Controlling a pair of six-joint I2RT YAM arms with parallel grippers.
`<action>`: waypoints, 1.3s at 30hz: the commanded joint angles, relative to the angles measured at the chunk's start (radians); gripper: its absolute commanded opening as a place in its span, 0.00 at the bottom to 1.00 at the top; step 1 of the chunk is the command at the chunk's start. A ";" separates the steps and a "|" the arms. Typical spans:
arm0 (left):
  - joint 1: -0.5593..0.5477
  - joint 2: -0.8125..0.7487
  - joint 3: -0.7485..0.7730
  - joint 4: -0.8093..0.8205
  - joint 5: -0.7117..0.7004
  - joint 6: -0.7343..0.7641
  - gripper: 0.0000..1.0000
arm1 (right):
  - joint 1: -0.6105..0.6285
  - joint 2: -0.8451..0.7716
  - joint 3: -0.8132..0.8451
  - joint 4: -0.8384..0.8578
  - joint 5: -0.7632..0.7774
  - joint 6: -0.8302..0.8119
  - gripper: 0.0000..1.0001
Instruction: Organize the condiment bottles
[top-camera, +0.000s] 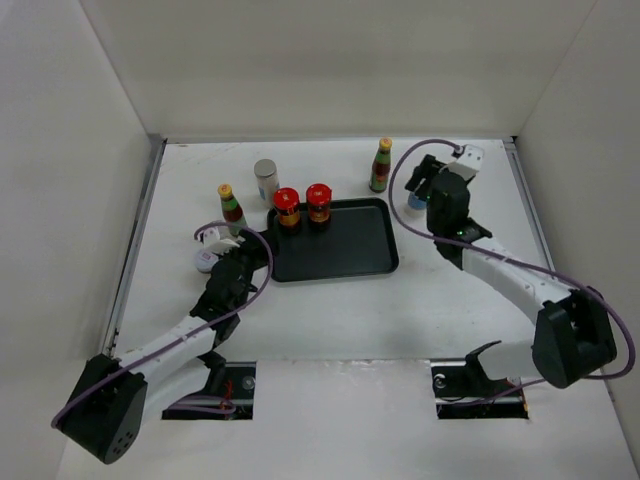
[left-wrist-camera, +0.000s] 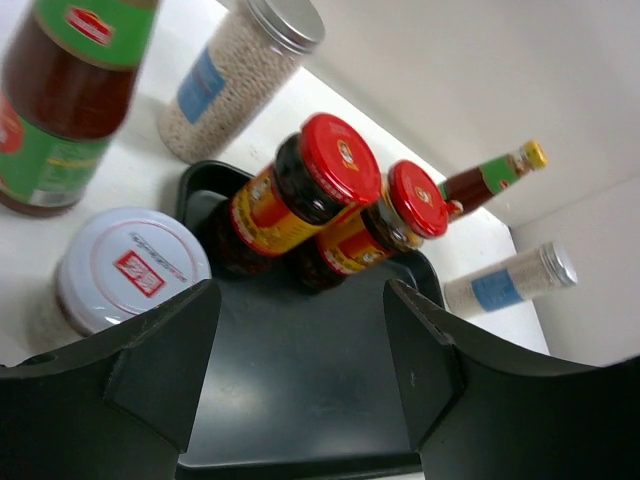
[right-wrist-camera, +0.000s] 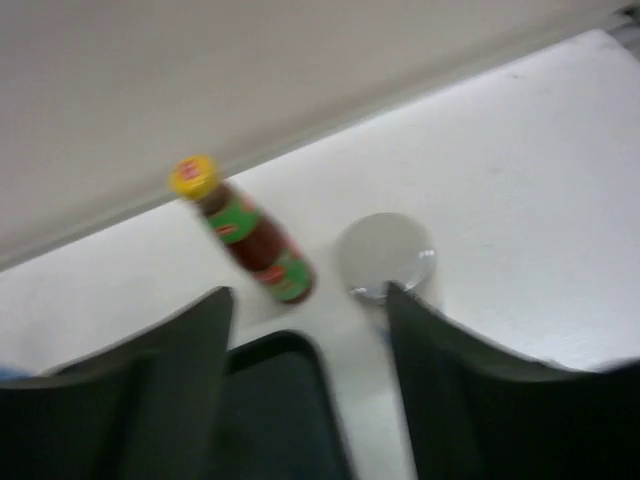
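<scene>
My left jaws stand wide and empty at the tray's (top-camera: 345, 262) left edge, a white-lidded jar (left-wrist-camera: 128, 268) just beside them. My right jaws, spread and empty too, hang near a grey-capped shaker (right-wrist-camera: 385, 255) on the bench (top-camera: 330, 320). Two red-lidded jars (top-camera: 287, 207) stand in the tray's far-left corner.

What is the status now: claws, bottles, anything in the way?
Left claw open, empty. Right claw open, empty. Two red jars in tray; five bottles outside it. No obstacle seen.
</scene>
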 joint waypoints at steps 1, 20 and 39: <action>-0.041 0.035 0.045 0.127 0.014 0.028 0.65 | -0.095 -0.006 -0.004 -0.105 0.022 -0.012 0.76; -0.079 0.048 0.037 0.170 0.022 0.056 0.65 | -0.207 0.307 0.205 -0.122 -0.173 -0.095 0.71; -0.068 0.045 0.032 0.170 0.013 0.052 0.66 | 0.138 0.221 0.186 0.042 -0.187 -0.103 0.57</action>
